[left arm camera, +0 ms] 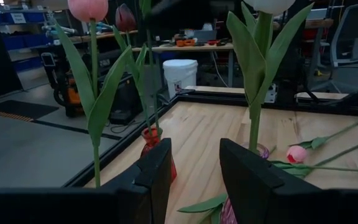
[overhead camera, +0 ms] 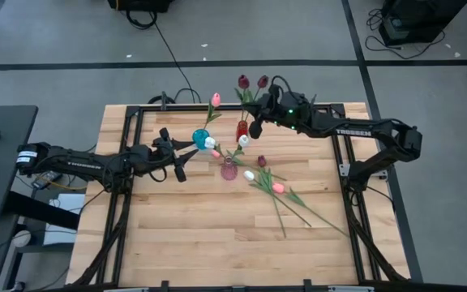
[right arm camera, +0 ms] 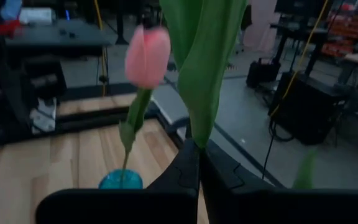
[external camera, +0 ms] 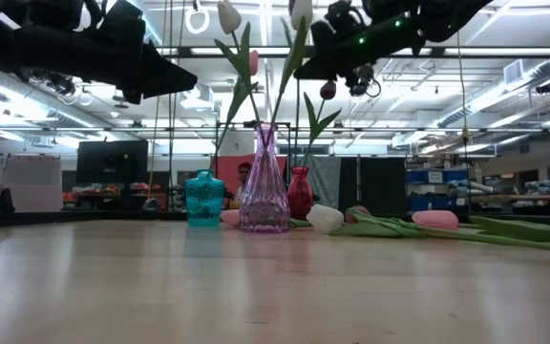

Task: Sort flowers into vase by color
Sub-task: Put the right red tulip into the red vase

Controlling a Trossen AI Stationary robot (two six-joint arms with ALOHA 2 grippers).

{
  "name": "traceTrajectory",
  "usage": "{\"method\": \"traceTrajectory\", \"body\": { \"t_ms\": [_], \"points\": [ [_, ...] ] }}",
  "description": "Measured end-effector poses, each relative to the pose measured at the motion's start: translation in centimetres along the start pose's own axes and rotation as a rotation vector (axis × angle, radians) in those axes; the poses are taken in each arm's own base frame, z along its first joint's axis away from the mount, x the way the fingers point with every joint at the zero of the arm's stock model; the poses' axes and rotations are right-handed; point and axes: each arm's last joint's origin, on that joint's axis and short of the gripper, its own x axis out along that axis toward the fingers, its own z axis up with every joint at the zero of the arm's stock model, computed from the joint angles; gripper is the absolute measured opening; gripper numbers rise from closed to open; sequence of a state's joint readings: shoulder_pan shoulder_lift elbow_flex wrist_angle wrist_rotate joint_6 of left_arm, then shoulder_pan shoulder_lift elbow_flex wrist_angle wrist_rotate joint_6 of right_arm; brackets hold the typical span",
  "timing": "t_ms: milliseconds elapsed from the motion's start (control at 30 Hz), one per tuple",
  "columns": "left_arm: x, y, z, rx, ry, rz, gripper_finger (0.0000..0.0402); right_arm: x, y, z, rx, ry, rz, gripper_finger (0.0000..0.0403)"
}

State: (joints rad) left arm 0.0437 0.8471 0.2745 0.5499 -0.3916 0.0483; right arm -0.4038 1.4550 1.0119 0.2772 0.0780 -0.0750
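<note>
Vases (external camera: pixel 264 182) stand on the wooden table (overhead camera: pixel 201 235); right hand (overhead camera: pixel 255 127) clenched, left hand (overhead camera: pixel 173 156) released.

Bright overhead light, blurred foregrounds

We see a counter (overhead camera: pixel 201 235) of pale wood planks, smooth with a light sheen, framed in matt black metal bars (overhead camera: pixel 128 203). The three vases look like glass: the pink vase (external camera: pixel 264 191) ribbed and translucent, the teal vase (external camera: pixel 204 199) faceted and glossy, the red vase (external camera: pixel 300 193) shiny. The flowers (overhead camera: pixel 276 188) look like plastic or cloth, with smooth matt heads and satin green leaves. The left hand (left arm camera: pixel 194 180) has matt dark plastic fingers (left arm camera: pixel 250 180). The floor (overhead camera: pixel 258 49) is dull grey.
</note>
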Motion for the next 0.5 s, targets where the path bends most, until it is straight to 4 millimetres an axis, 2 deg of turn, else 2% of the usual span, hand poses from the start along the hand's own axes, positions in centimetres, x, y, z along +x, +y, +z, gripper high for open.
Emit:
{"method": "traceTrajectory", "body": {
  "t_ms": [233, 500],
  "points": [
    [0.0, 0.0, 0.01, 0.0, -0.001, 0.0, 0.0142, -1.14, -0.18, 1.23, -0.019, -0.045, -0.011, 0.0013],
    [0.0, 0.01, 0.06, -0.002, -0.005, 0.001, 0.0142, -0.81, -0.49, 0.34, -0.022, -0.02, -0.026, 0.0013]
  ]
}}
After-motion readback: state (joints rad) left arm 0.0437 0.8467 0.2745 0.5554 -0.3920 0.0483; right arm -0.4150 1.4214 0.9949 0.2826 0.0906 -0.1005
